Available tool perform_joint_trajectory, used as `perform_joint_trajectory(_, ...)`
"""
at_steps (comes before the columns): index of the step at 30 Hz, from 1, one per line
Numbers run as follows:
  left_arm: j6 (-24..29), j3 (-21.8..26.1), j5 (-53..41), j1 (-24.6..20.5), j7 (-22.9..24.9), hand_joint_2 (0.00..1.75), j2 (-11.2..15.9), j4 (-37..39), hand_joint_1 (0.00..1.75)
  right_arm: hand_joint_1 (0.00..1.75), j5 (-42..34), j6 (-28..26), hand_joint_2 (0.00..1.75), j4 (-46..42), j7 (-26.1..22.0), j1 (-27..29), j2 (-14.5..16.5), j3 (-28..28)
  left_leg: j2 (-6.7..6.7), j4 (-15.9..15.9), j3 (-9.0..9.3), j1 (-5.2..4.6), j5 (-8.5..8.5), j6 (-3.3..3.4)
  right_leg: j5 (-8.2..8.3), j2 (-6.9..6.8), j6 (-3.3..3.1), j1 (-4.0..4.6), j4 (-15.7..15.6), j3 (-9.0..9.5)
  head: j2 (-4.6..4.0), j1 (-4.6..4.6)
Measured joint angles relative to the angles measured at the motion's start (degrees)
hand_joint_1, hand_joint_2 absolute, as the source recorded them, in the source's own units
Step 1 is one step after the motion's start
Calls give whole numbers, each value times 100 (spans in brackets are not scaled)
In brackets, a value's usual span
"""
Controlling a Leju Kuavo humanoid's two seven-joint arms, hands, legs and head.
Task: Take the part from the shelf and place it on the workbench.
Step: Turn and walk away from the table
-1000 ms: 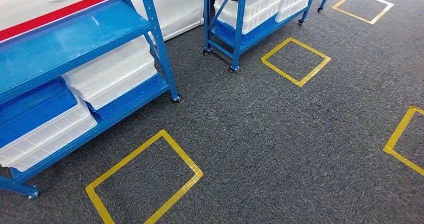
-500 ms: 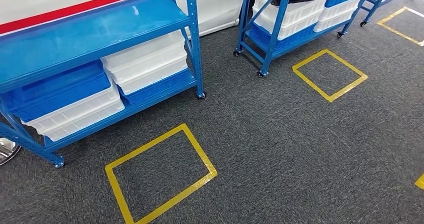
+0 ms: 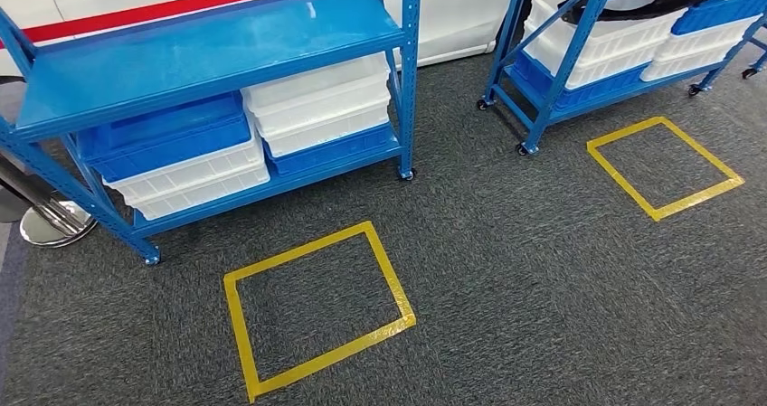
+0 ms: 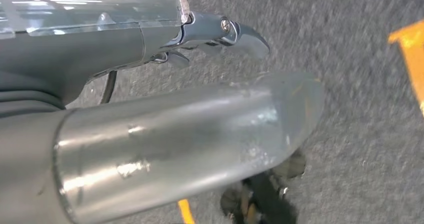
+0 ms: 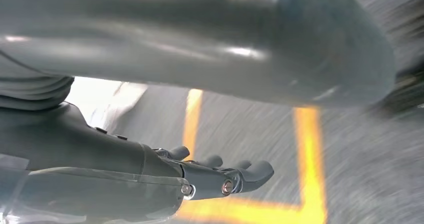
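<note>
Shelf [image 3: 217, 40], blue steel, is standing ahead-left in the head view, carrying stacked white bins [image 3: 317, 99] and blue bins [image 3: 163, 135] on its lower level; top level bare, can't tell which item is the part. Second shelf [image 3: 588, 26] is sitting just to the right. Yellow tape squares [image 3: 317, 311] are lying on grey carpet [image 3: 543, 288]. Left wrist view: left robot hand [image 4: 210, 39] is hanging over carpet, fingers apart, holding nothing. Right wrist view: right robot hand [image 5: 215, 176] is hanging over yellow tape, fingers loosely extended, empty.
</note>
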Motion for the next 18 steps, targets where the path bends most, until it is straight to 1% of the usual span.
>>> perform_joint_trajectory(1,3,-1,-9,-1,10,0,-4,0,0,0,266,-37,0,0,102,5,-6,161,115,122,-54,-2,-80,-25,10,-77,-39,-3,-24,14,0,0)
perform_joint_trajectory(2,7,-1,-16,-8,19,0,-8,0,0,0,442,-55,0,0,171,19,-20,318,273,363,-163,-4,-224,-44,14,-159,-72,-1,-45,25,0,0)
perform_joint_trajectory(3,10,-1,-16,-18,23,0,-11,0,0,0,530,-62,0,1,205,37,-41,444,450,707,-328,-8,-409,-60,8,-242,-94,16,-51,32,0,0)
perform_joint_trajectory(4,13,-1,-15,-27,19,0,-9,0,0,0,536,-66,0,2,203,52,-67,526,540,1080,-512,-6,-584,-72,0,-326,-113,31,-51,32,0,0)
perform_joint_trajectory(5,11,-1,-9,-28,-7,0,-9,0,0,0,472,-57,0,3,154,60,-93,575,589,1389,-663,-4,-693,-79,-10,-410,-124,44,-50,33,0,-1)
perform_joint_trajectory(6,6,-1,1,-22,-39,0,-10,0,0,0,329,-32,0,3,65,62,-115,590,612,1526,-727,-4,-698,-78,-19,-488,-130,53,-49,38,0,-1)
perform_joint_trajectory(7,1,-1,10,-15,-71,0,-11,0,0,0,92,15,0,3,-50,53,-130,560,632,1440,-678,-5,-594,-68,-29,-559,-131,61,-49,49,0,-1)
perform_joint_trajectory(8,-5,-1,18,-9,-91,0,-11,0,0,0,-161,57,0,2,-143,40,-143,480,672,1156,-526,-10,-413,-46,-42,-627,-128,69,-49,67,0,-1)
perform_joint_trajectory(9,-7,-1,20,-9,-85,0,-11,0,0,0,-331,81,0,2,-182,27,-150,384,786,755,-310,-29,-224,-6,-56,-688,-121,75,-49,90,0,-1)
perform_joint_trajectory(10,-6,-1,19,-17,-71,0,-7,0,0,0,-433,92,0,3,-182,16,-155,305,920,389,-120,-64,-94,41,-76,-751,-103,88,-46,114,0,-1)
perform_joint_trajectory(11,-5,-1,18,-29,-58,0,-3,0,0,0,-441,89,0,3,-158,10,-157,247,1024,134,7,-97,-22,87,-92,-810,-79,97,-47,134,0,0)
perform_joint_trajectory(12,-4,-1,15,-34,-43,0,-1,0,0,0,-356,81,0,4,-112,6,-157,222,1087,4,62,-129,-8,125,-107,-869,-51,103,-49,152,0,0)
perform_joint_trajectory(13,-4,-1,11,-30,-33,0,4,0,0,0,-223,76,0,4,-52,-5,-157,238,1054,-21,58,-148,-17,150,-116,-932,-21,108,-59,173,0,0)
perform_joint_trajectory(14,-3,-1,10,-20,-26,0,5,0,0,0,-89,83,0,4,-35,-18,-156,277,975,-51,73,-135,3,180,-126,-984,10,111,-71,196,0,1)
perform_joint_trajectory(15,-2,1,13,-4,-20,0,5,0,0,0,-20,81,0,4,-62,-27,-156,295,908,-90,97,-119,29,204,-150,-937,44,107,-59,217,0,1)
perform_joint_trajectory(16,-2,2,17,5,-16,0,5,0,0,0,-21,61,0,3,-94,-26,-156,286,850,-133,122,-97,58,234,-214,-808,72,102,14,201,0,2)
perform_joint_trajectory(17,-1,4,23,2,-16,0,2,0,0,0,-75,18,0,3,-123,-17,-145,258,802,-172,143,-73,89,264,-333,-631,95,94,196,122,0,2)
perform_joint_trajectory(18,0,5,28,-4,-19,0,0,0,0,0,-171,-40,0,2,-127,-4,-120,224,762,-185,139,-66,105,280,-492,-437,106,78,492,-25,0,2)
